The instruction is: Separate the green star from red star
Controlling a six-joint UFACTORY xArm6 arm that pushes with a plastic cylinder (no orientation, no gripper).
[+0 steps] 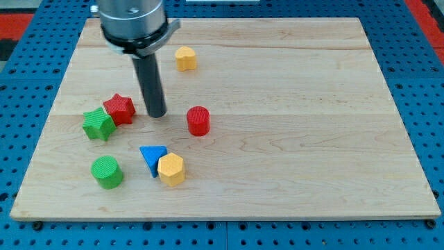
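**Two stars touching at the board's left**

Green star (98, 123) pressed against red star (119, 109), red one up and to the view's right. My tip (157, 114) just right of the red star, seemingly apart. Red cylinder (198, 120) farther right. Below: green cylinder (107, 171), blue triangle (152, 158) touching yellow hexagon (171, 169). Another yellow block (185, 58) near the wooden board's (312, 104) top.

Arm (132, 21) cropped (view's top).
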